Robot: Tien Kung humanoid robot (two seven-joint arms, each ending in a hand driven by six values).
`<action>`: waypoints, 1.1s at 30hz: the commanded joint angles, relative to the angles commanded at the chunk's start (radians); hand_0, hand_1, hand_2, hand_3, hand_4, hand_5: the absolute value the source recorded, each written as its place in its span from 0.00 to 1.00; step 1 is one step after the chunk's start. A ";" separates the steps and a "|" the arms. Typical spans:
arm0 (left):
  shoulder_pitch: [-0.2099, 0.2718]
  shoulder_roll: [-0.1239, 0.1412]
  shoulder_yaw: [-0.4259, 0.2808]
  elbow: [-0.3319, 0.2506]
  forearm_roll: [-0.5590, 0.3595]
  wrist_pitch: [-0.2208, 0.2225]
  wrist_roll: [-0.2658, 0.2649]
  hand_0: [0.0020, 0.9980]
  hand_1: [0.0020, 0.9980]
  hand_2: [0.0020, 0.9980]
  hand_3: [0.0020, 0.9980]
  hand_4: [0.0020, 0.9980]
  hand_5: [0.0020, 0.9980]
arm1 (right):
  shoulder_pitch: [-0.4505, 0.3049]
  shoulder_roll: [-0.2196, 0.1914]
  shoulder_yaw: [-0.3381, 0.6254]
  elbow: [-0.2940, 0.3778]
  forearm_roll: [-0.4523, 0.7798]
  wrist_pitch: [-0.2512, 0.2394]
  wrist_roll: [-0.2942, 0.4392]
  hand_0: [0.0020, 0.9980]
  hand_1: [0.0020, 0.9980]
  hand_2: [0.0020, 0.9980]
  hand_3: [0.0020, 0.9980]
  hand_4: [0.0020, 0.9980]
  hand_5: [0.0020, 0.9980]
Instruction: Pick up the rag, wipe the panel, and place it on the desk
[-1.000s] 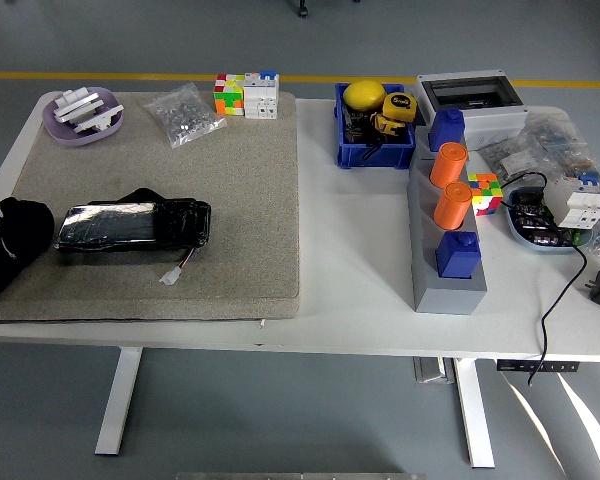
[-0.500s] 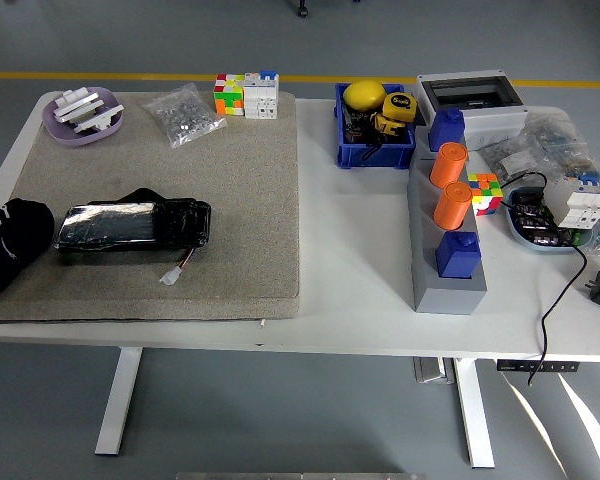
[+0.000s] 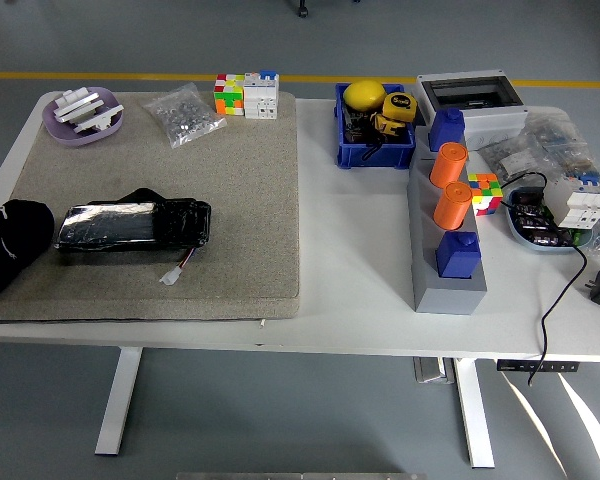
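A black, plastic-wrapped rectangular panel lies flat on a beige mat covering the left half of the white desk; thin wires with a small white plug stick out near its lower right corner. Just left of the panel, at the picture's edge, lies a crumpled black cloth, likely the rag, close to the panel's end; whether the robot's left fingers are released, clenched or grasping something cannot be told. Farther out stand a purple dish, a blue bin and a grey rack holding orange cylinders.
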 joint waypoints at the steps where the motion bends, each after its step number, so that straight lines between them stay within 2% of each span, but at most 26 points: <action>1: 0.000 0.000 -0.001 0.001 0.000 0.000 0.001 0.81 0.84 0.82 0.78 1.00 0.57 | 0.000 0.000 0.000 0.000 0.000 0.000 0.000 0.79 0.64 0.69 0.64 1.00 0.55; 33: 0.008 -0.005 -0.004 0.001 0.002 -0.004 0.001 0.82 0.84 0.82 0.77 1.00 0.54 | -0.002 0.003 0.001 0.000 0.003 0.001 0.001 0.80 0.64 0.69 0.64 1.00 0.55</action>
